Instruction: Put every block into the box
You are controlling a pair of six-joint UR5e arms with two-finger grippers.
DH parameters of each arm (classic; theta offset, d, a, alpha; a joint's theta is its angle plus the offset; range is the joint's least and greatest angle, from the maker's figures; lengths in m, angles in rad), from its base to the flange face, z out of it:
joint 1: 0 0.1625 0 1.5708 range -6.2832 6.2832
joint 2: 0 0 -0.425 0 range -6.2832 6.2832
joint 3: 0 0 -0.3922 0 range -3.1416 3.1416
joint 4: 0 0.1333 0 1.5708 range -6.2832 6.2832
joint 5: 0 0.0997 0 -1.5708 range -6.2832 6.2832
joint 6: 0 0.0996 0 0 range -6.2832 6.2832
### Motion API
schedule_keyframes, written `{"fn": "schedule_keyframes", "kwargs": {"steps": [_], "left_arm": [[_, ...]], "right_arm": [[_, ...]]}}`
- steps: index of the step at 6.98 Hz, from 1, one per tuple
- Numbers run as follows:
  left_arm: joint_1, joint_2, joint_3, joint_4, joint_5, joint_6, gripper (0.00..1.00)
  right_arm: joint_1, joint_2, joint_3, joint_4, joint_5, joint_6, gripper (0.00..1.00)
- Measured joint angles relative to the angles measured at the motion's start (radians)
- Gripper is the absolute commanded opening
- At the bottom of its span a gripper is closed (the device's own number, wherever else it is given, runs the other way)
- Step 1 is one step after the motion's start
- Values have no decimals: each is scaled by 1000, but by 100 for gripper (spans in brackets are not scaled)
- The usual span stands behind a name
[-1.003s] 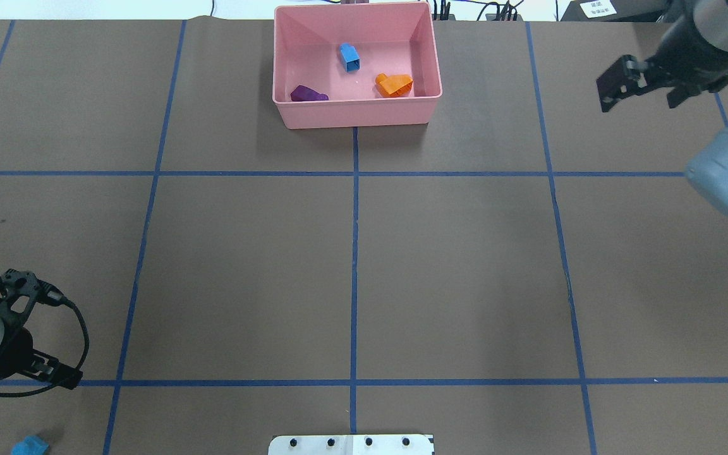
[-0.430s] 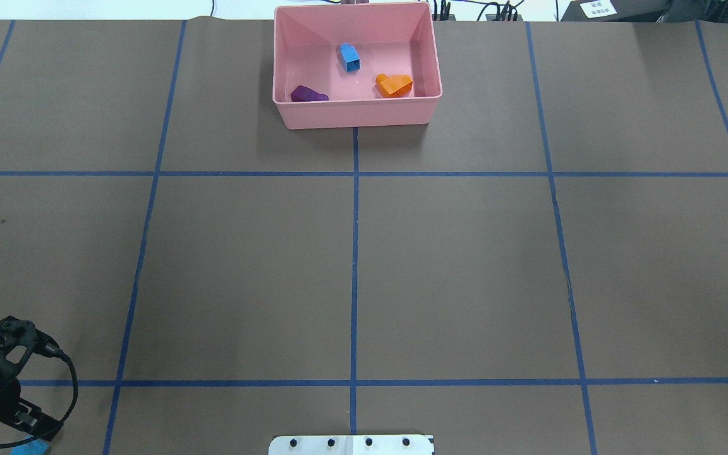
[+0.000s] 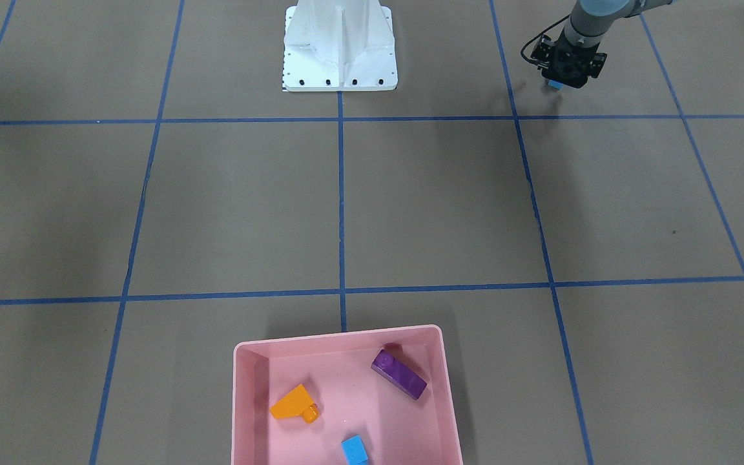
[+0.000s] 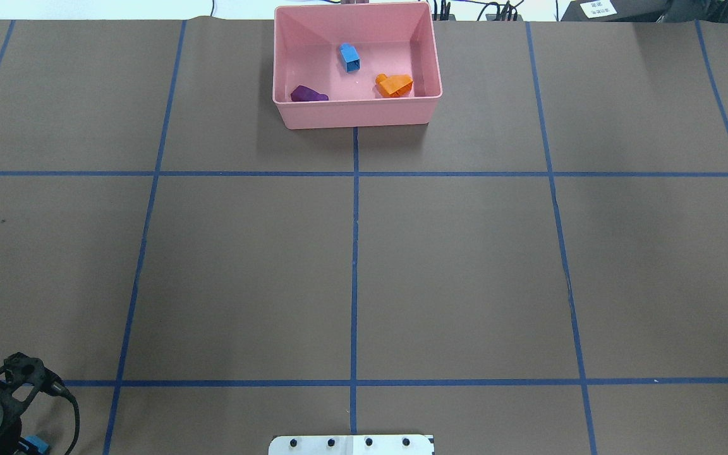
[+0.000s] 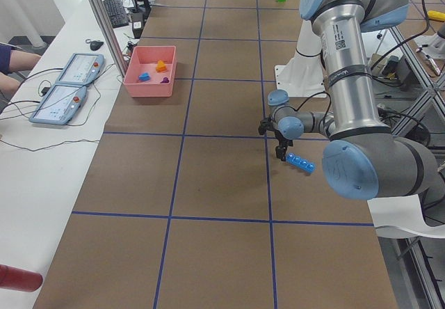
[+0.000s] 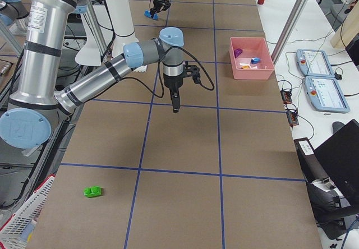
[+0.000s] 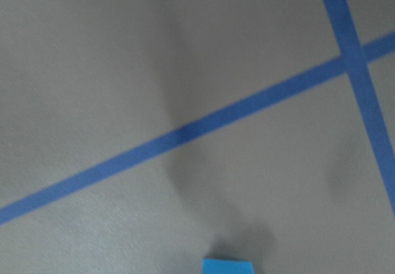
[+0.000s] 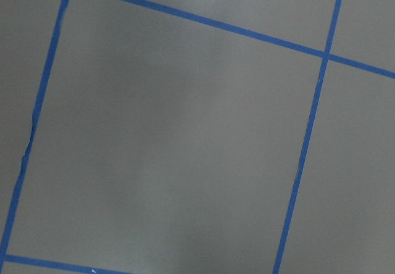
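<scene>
The pink box (image 4: 356, 114) stands at the table's far middle and holds an orange sloped block (image 4: 394, 84), a purple block (image 4: 308, 95) and a small blue block (image 4: 350, 57). The long blue block (image 5: 300, 162) lies on the table near the robot's left side, also seen in the overhead view (image 4: 36, 444). My left gripper (image 5: 281, 154) points down right beside it, low over the table; its jaws are open. A green block (image 6: 92, 191) lies far off on the right side. My right gripper (image 6: 175, 106) hangs over bare table, jaws open.
The white metal base (image 3: 340, 48) stands at the robot's edge of the table. Blue tape lines divide the brown table into squares. Operator pendants (image 5: 73, 79) lie on a side bench beyond the box.
My left arm has moved toward the near-left corner and down over the long blue block. My right arm has swung out of the overhead view.
</scene>
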Motion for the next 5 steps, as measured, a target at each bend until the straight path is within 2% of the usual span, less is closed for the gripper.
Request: {"fn": "schedule_keyframes", "kwargs": {"steps": [2,3,4,5], "left_arm": [[53,-1,14,0,6,-30,99],[61,-1,25,0,6,-31,82],[65,-2,33,0,7,-30,27],[66,-2,35,0,7,-29,0]], "right_arm": [[31,-62,-1,2,25,-59,99],[35,-75,-2,2,28,-65,99],[36,-79,-2,2,30,-66,99],[36,-79,-1,2,31,-66,99]]}}
